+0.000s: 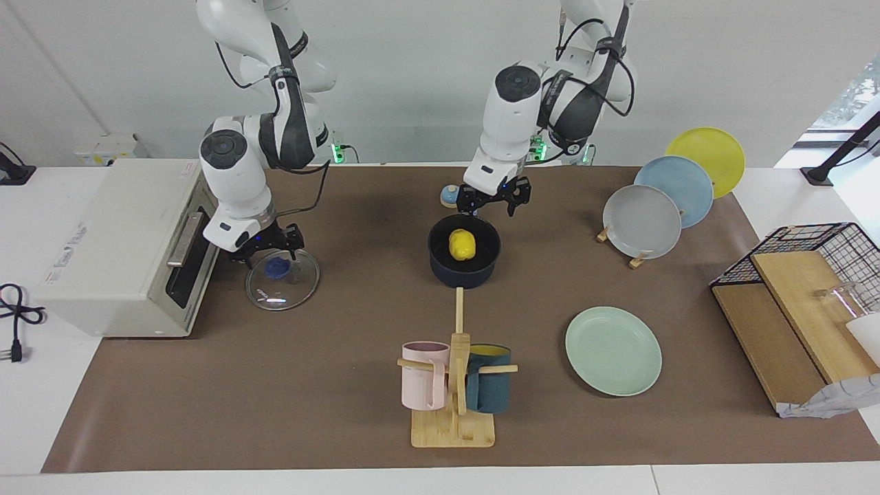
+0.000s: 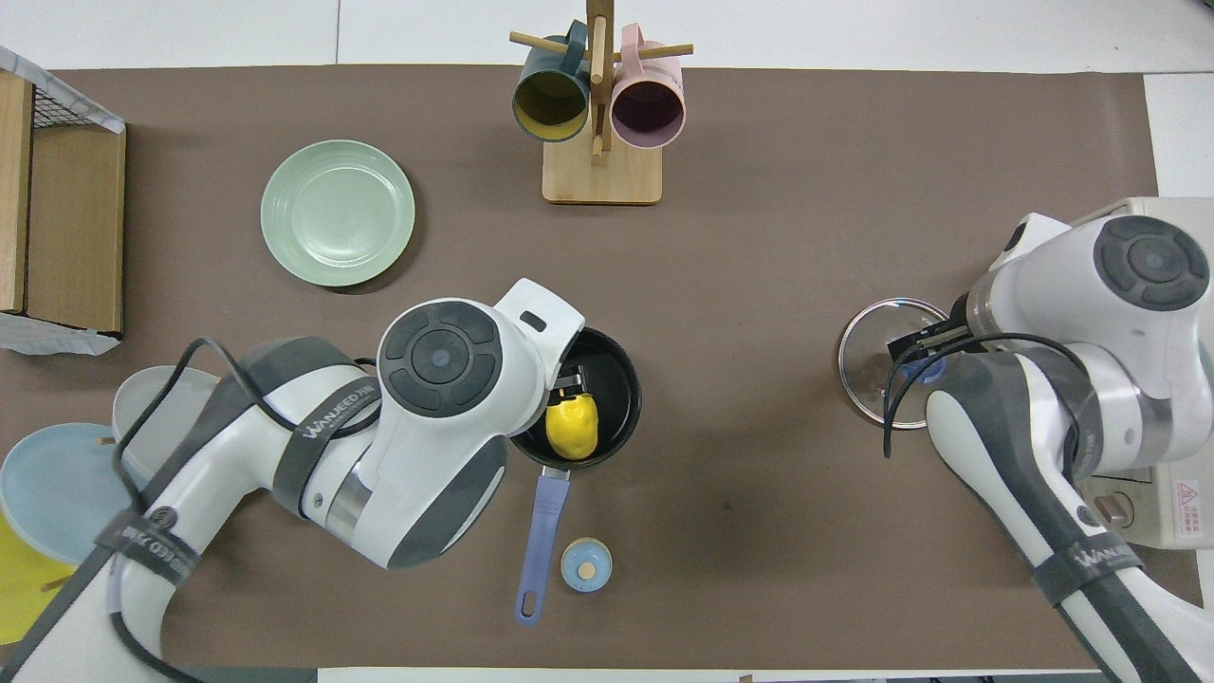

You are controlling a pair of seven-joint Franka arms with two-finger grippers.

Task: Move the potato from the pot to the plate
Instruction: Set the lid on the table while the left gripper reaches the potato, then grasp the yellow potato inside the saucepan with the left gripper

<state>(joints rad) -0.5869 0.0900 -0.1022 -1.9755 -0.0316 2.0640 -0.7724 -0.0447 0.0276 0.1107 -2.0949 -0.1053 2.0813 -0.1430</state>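
Overhead: left claw (image 1: pixel 493 199) open above pot (image 1: pixel 464 265), mostly hidden | right claw (image 1: pixel 267 245) open, empty

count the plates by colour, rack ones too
mint-green plate: 1
grey plate: 1
light blue plate: 1
yellow plate: 1
total: 4

potato (image 1: pixel 463 244) in pot (image 1: pixel 464 260), left gripper (image 1: pixel 492 199) above it, plate (image 1: pixel 613 350) bare
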